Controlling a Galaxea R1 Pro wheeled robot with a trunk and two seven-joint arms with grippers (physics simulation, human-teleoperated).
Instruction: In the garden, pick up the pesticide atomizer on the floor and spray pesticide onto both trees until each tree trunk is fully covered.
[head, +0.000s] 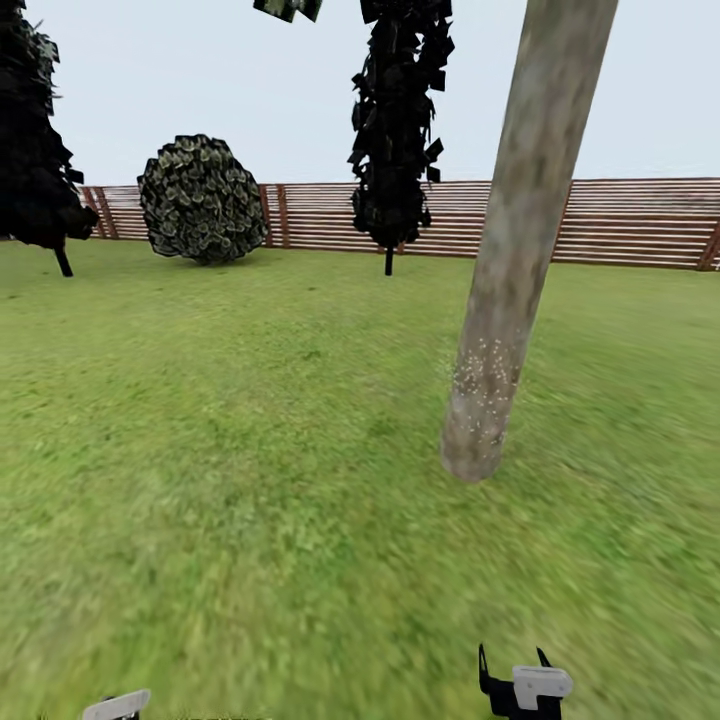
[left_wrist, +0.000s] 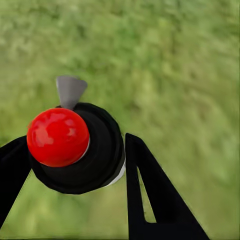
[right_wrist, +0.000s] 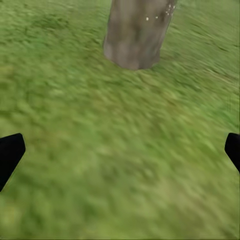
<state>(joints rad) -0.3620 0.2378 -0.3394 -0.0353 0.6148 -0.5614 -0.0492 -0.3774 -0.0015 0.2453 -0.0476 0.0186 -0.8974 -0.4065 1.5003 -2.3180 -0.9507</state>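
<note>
Left gripper (left_wrist: 75, 165): its two black fingers are pinched on the pesticide atomizer (left_wrist: 75, 150), one on each side of the black round body, seen in the left wrist view.

Atomizer: red ball cap (left_wrist: 58, 137) on top, a small grey nozzle (left_wrist: 70, 91) jutting past it over the grass. It hangs in the air above the lawn, not on the floor.

Handling, as I judge it: a hard, smooth plastic bottle, likely light but able to swivel between narrow fingers. The broad black body is the sensible place to hold (where the fingers already sit), leaving cap and nozzle free.

Right gripper (right_wrist: 120, 150): spread wide, with a black fingertip at each edge of the right wrist view and nothing between them but grass. In the head view it sits low at the frame's lower edge (head: 520, 690).

Tree trunk (head: 520, 250): thick, grey-brown and mottled, standing ahead and a little to the right, near the right arm. Small pale specks (head: 480, 385) dot its lower part; they may be spray droplets, though the render is too coarse for me to be sure. The upper trunk looks bare of them.

Lawn (head: 250, 450): blurry green all round.

Further off: a brown slat fence (head: 620, 225) across the back, a round bush (head: 203, 200) before it, and a narrow black-leaved tree (head: 395, 130) with a thin stem.

Task standing: pick-up done; the trunk seems far from covered.
</note>
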